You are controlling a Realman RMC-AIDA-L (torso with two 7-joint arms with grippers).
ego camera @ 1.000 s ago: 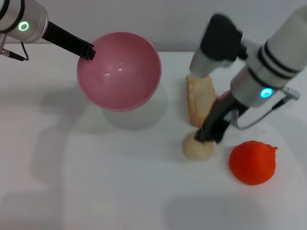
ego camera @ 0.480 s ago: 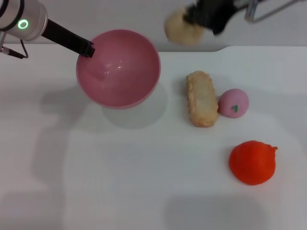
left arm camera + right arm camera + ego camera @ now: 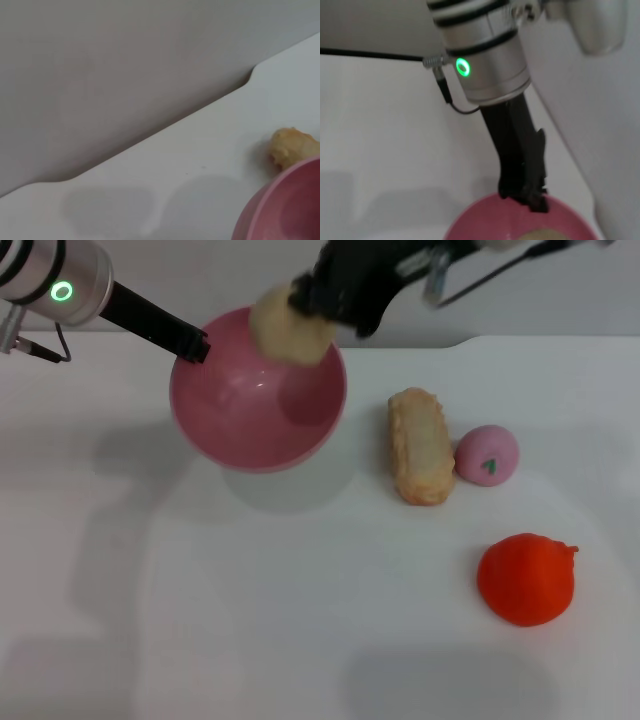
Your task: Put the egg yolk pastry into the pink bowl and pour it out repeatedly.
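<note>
Your right gripper (image 3: 318, 302) clamps egg yolk pastry (image 3: 290, 328) over pink bowl (image 3: 250, 405) far rim; left gripper (image 3: 190, 343) pinches far-left rim; off-centre release risks pastry bouncing out

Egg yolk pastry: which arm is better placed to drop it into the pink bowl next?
Right. The right gripper holds the egg yolk pastry over the far rim of the pink bowl, so it likely only needs to release. The left gripper grips the bowl's rim.
</note>
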